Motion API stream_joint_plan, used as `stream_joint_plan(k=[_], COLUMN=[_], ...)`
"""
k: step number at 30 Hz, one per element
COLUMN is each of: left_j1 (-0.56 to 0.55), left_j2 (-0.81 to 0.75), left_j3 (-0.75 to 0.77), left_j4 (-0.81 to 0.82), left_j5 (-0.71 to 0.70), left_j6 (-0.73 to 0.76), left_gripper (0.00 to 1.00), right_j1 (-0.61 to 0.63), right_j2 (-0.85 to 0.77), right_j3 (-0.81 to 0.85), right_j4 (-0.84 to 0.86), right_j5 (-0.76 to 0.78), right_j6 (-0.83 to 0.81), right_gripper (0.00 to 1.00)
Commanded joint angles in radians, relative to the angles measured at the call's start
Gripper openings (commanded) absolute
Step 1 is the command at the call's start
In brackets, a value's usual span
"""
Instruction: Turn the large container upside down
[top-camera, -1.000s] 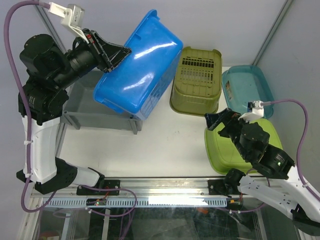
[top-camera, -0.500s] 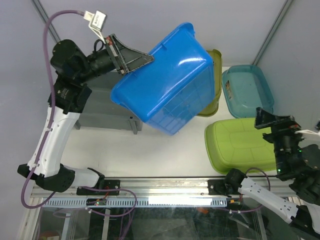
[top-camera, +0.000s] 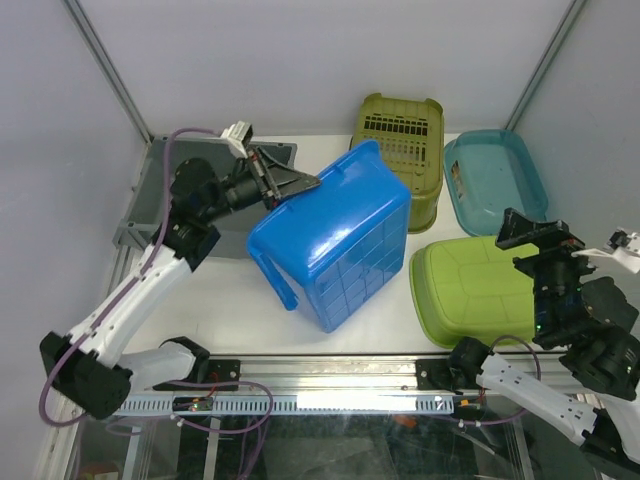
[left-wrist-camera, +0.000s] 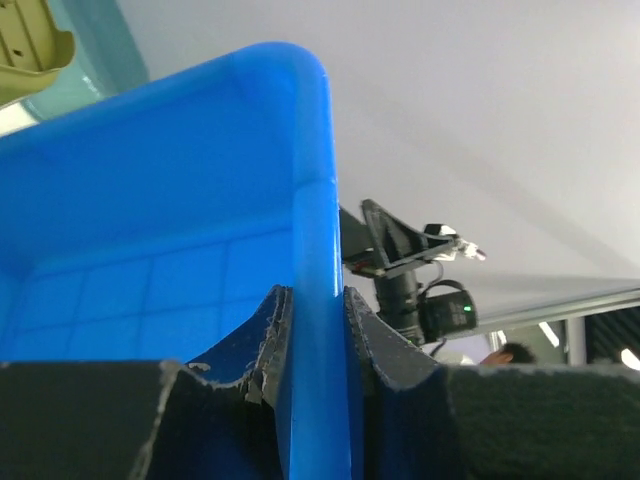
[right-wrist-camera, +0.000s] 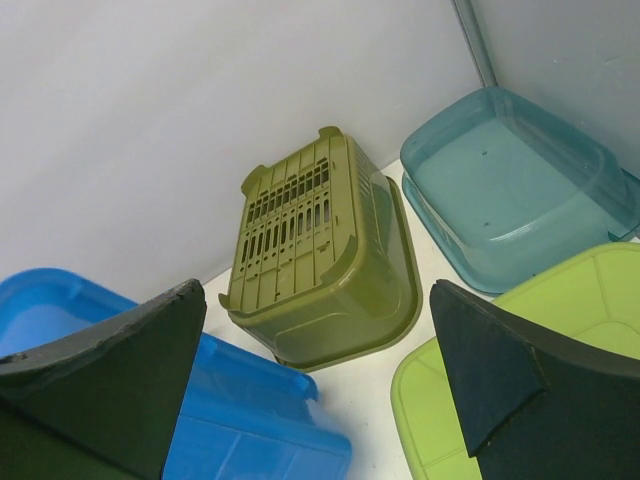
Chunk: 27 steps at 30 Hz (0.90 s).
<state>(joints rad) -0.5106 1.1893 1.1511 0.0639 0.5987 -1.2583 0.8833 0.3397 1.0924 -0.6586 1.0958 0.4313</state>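
Note:
A dark-grey crate (top-camera: 145, 195) stands at the back left, mostly hidden behind my left arm. My left gripper (top-camera: 300, 185) is shut on the rim of the large container, a bright blue tub (top-camera: 345, 240), which is held tilted in the air over the middle of the table with its grid base facing sideways. In the left wrist view the two fingers (left-wrist-camera: 270, 330) pinch the blue rim (left-wrist-camera: 315, 200). My right gripper (top-camera: 535, 235) is open and empty, above the lime-green tub (top-camera: 465, 290). In the right wrist view this gripper (right-wrist-camera: 318, 290) holds nothing.
An olive slotted basket (top-camera: 398, 140) lies upside down at the back middle, and also shows in the right wrist view (right-wrist-camera: 320, 240). A teal tub (top-camera: 495, 180) stands open side up at the back right. The lime-green tub is base up at the front right.
My left arm has swung the blue tub down from high in the air to above the table middle, base still facing sideways. My right arm has pulled back to the right.

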Motion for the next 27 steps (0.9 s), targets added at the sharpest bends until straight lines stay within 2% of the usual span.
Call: stream_joint_plan(k=[1,6,12,14,18,23,27], left_j1=[-0.015,-0.095,-0.269,-0.307,-0.322,-0.32,-0.319], left_j2=[-0.225,-0.342,-0.347,-0.34,-0.36,-0.455,-0.575], left_j3=[-0.171,-0.39,-0.472,-0.516,-0.602,-0.605,-0.577], left_j4=[0.331,0.43,0.436,0.482,0.613,0.493,0.151], left_j5=[-0.188,-0.381,-0.562,-0.612,-0.722,-0.869,-1.01], left_j6=[-0.223,-0.342,-0.359,-0.399,-0.473,-0.489,-0.581], left_gripper=[0.0,0.0,0.0,0.0,0.0,0.0,0.0], right_j1=[0.0,0.0,0.0,0.0,0.0,0.0,0.0], right_j2=[0.034,0.043,0.08,0.094,0.117,0.118,0.107], right_j3=[-0.015,-0.051,-0.061,-0.062,-0.055,-0.05,-0.054], right_j4=[0.102,0.139,0.151,0.151,0.139,0.119,0.119], right_j5=[0.005,-0.02,-0.042,-0.053,-0.091,-0.097,-0.098], right_j6=[-0.027,-0.028,-0.002,0.003,0.014,0.032,0.032], right_gripper=[0.99,0.99,0.99,0.99,0.99,0.99,0.99])
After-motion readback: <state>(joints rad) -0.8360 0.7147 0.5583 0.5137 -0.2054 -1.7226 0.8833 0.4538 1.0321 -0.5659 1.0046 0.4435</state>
